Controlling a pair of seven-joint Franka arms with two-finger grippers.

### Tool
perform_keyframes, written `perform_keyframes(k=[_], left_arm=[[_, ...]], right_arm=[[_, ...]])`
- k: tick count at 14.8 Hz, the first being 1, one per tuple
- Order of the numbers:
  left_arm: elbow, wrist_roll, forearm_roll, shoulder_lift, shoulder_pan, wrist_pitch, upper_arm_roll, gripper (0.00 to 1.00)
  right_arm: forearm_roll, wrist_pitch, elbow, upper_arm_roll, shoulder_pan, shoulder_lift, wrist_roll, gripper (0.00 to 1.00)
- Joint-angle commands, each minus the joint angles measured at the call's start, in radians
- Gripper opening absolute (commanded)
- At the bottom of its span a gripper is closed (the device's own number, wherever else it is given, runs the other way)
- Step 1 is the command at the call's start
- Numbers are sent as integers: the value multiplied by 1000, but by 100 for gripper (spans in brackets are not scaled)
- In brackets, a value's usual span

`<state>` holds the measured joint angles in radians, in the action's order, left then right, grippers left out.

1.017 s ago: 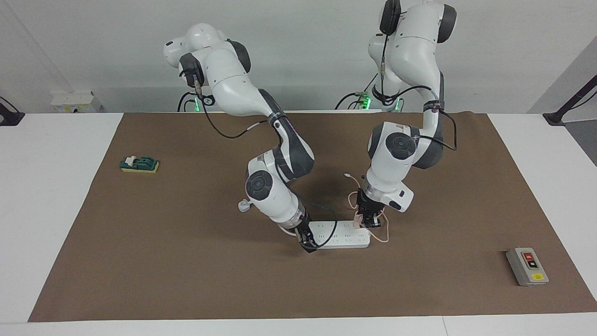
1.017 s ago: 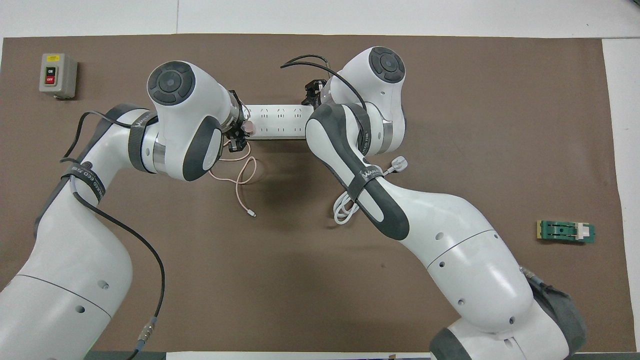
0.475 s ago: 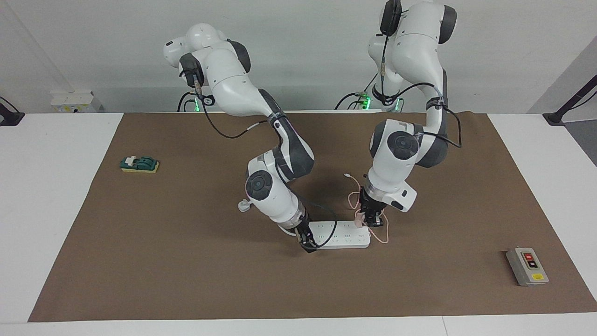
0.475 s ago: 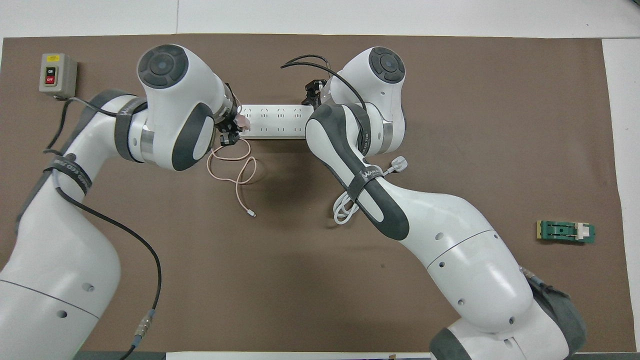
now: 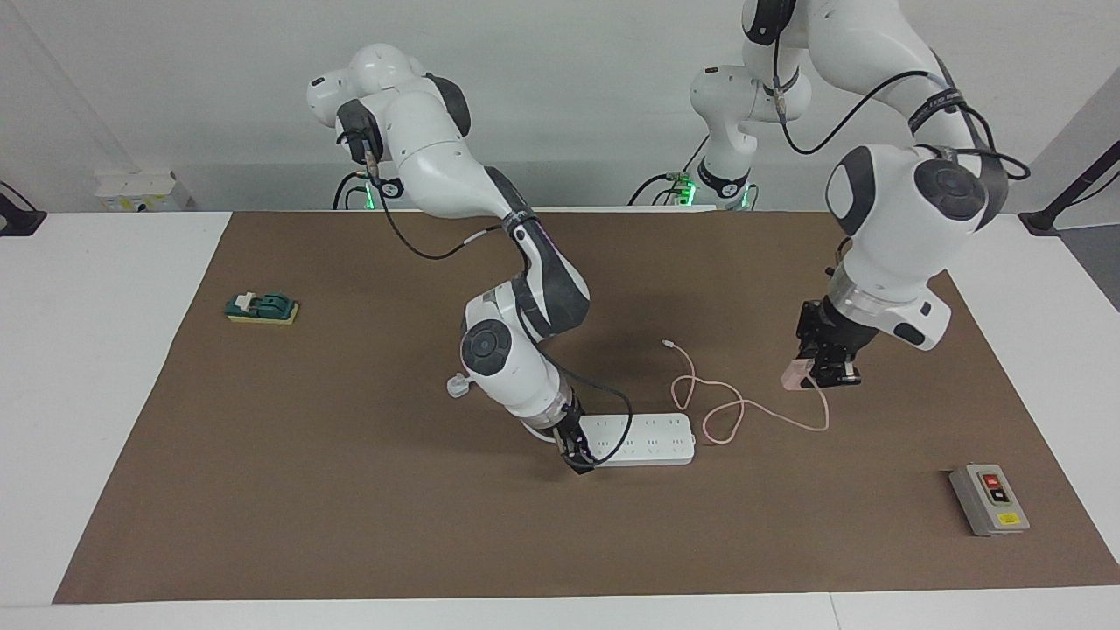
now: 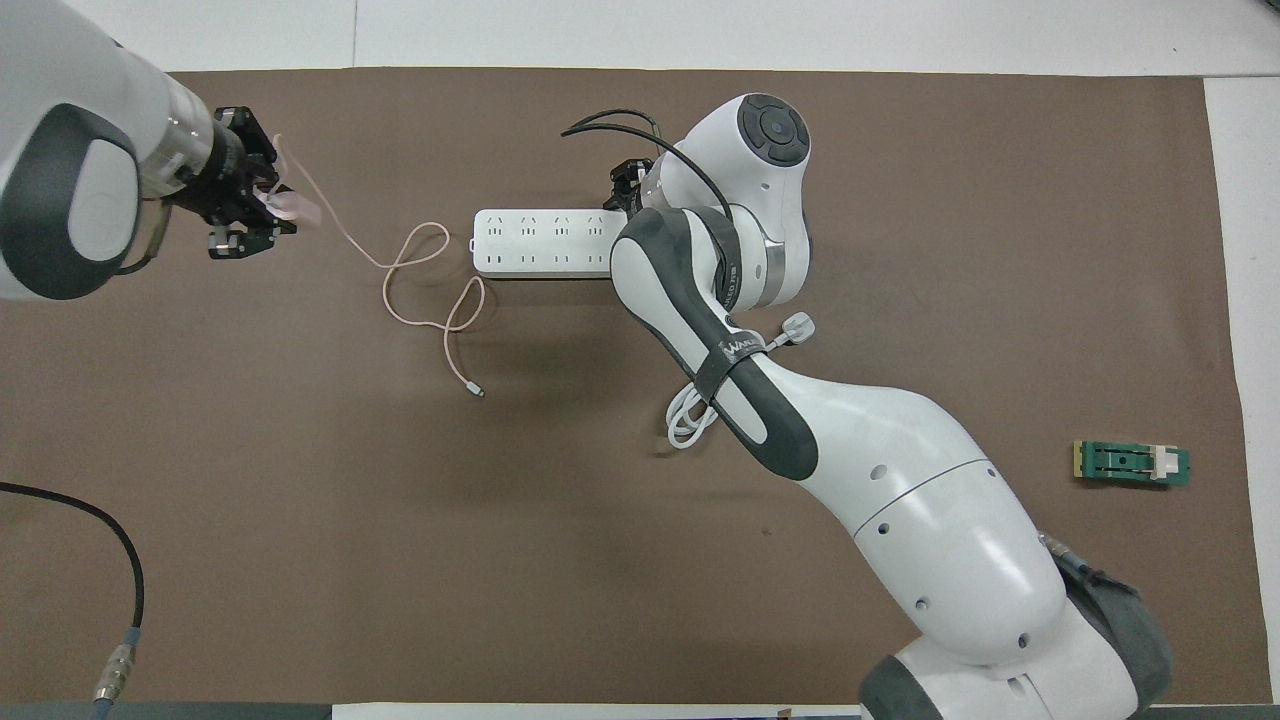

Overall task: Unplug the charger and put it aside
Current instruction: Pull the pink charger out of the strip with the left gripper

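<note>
The charger [image 5: 793,377], a small pale pink cube, hangs in the air with my left gripper [image 5: 815,378] shut on it, over the brown mat between the white power strip [image 5: 647,437] and the grey box. From above, the charger [image 6: 298,208] sticks out of the left gripper [image 6: 262,214]. Its thin pink cable [image 5: 726,411] loops down onto the mat beside the strip, with the free end [image 6: 478,391] lying nearer the robots. My right gripper [image 5: 575,457] rests down on the strip's end toward the right arm's side.
A grey box with a red button [image 5: 989,499] sits at the left arm's end of the mat. The strip's white cord coil [image 6: 686,416] and plug [image 6: 797,326] lie under the right arm. A green block [image 5: 262,308] sits at the right arm's end.
My left gripper pulled the charger out of the power strip and carried it up and toward the left arm's end, dragging the cable along. The right arm stayed on the strip.
</note>
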<state>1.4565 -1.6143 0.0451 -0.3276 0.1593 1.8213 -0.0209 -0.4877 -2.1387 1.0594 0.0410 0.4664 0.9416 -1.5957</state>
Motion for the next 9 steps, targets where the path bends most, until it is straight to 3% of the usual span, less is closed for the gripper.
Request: perform_keyframes(k=[1, 2, 5, 9], left_arm=[[10, 208, 21, 53, -102, -66, 1, 0], [14, 274, 19, 56, -156, -79, 3, 0], [16, 558, 21, 62, -305, -108, 3, 0], [100, 793, -6, 102, -345, -93, 1, 0]], right_arm=[[1, -50, -18, 3, 11, 37, 0, 88], [6, -43, -18, 3, 12, 28, 2, 100], [11, 20, -18, 3, 0, -36, 2, 100], [23, 152, -16, 43, -17, -131, 14, 100]])
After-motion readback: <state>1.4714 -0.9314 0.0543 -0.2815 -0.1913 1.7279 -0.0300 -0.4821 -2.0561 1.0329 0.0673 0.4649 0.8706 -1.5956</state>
